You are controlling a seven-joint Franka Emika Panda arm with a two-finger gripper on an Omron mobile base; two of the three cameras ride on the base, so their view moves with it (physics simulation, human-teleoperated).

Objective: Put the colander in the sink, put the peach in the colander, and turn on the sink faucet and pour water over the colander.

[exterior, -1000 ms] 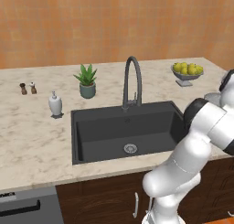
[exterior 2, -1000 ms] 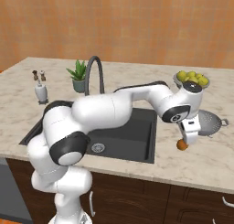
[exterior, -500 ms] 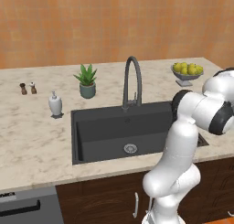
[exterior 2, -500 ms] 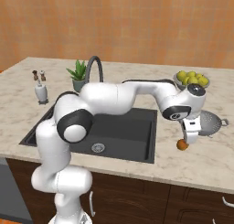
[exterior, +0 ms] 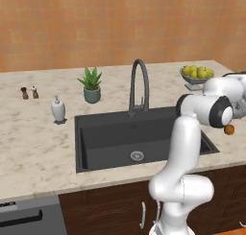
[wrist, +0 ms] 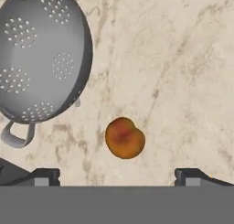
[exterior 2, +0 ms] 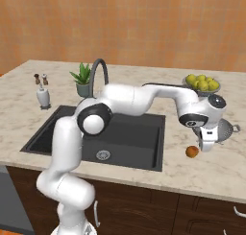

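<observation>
Left base view, left to right: salt and pepper shakers at far left, white soap dispenser, potted plant, then the sink faucet arching over the dark sink, nothing in the basin but the drain. At right edge the peach peeks past the arm's elbow; fruit bowl sits behind.

Hand view: colander fills upper left, resting on the marble surface, one loop handle at its lower left rim. Peach lies lower centre, just beside the colander but apart from it. Gripper hangs above, fingers spread fully, holding nothing.

Handling, judged: colander is stiff, light sheet metal, smooth and rounded; the wall would slip, so pinch the rim or beside a handle. Peach is round, soft-skinned, prone to roll and bruise; needs a centred, gentle close.

Versus half a second ago: the arm's forearm has swung further over, hand remains above colander and peach; objects unmoved, fingers unchanged.
</observation>
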